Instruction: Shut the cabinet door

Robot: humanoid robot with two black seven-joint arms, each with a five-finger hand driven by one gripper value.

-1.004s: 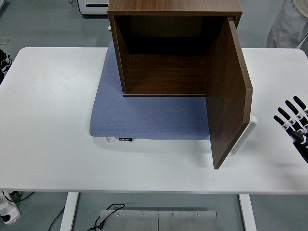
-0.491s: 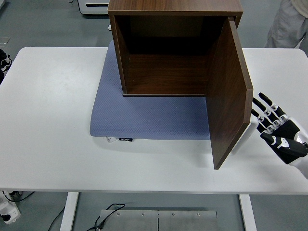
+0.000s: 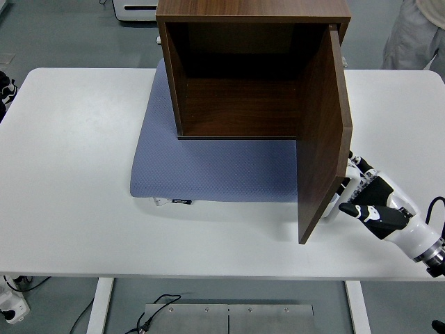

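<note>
A dark brown wooden cabinet (image 3: pixel 243 76) stands on a blue-grey mat (image 3: pixel 208 167) at the table's back middle, its inside empty. Its door (image 3: pixel 323 139) hangs from the right side and swings out toward me, nearly at a right angle to the front. My right hand (image 3: pixel 351 189) reaches in from the lower right. Its spread fingers (image 3: pixel 359 165) press flat against the door's outer face near the free lower edge, holding nothing. At the far left edge only a small black part of my left hand (image 3: pixel 5 89) shows.
The white table (image 3: pixel 69 195) stretches wide to the left and front of the mat. A person's light trousers (image 3: pixel 417 35) show at the top right behind the table. A white machine base (image 3: pixel 132 8) stands on the floor at the top left.
My right hand has moved left from the table's right edge to the door's outer face. The door's free edge has swung slightly to the left.
</note>
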